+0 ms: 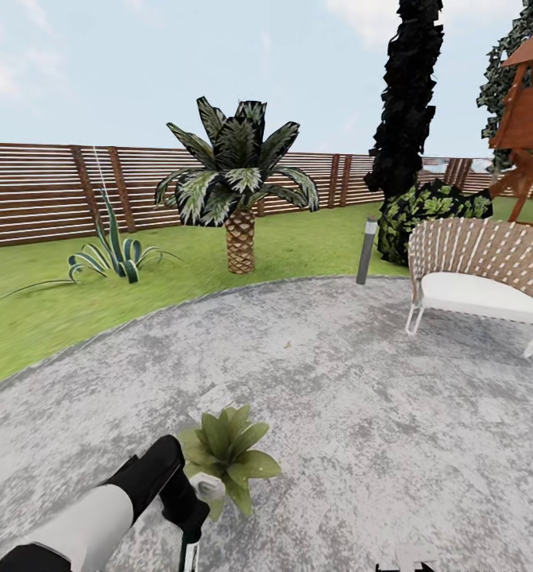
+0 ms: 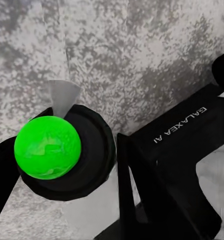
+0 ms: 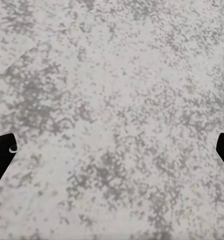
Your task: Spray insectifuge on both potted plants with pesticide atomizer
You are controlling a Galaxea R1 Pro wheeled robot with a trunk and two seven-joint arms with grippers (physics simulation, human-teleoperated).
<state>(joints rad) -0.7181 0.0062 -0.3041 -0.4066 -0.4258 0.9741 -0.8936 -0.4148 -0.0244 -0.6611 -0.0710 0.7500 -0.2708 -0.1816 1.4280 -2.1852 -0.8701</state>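
At six o'clock on the paved patio, the left gripper hangs beside a potted plant, seemingly clamped on the pesticide atomizer. The right gripper has fingers spread apart over bare paving. Spray may miss leaves if the nozzle points away. "GALAXEA AI" is printed on the gripper housing.
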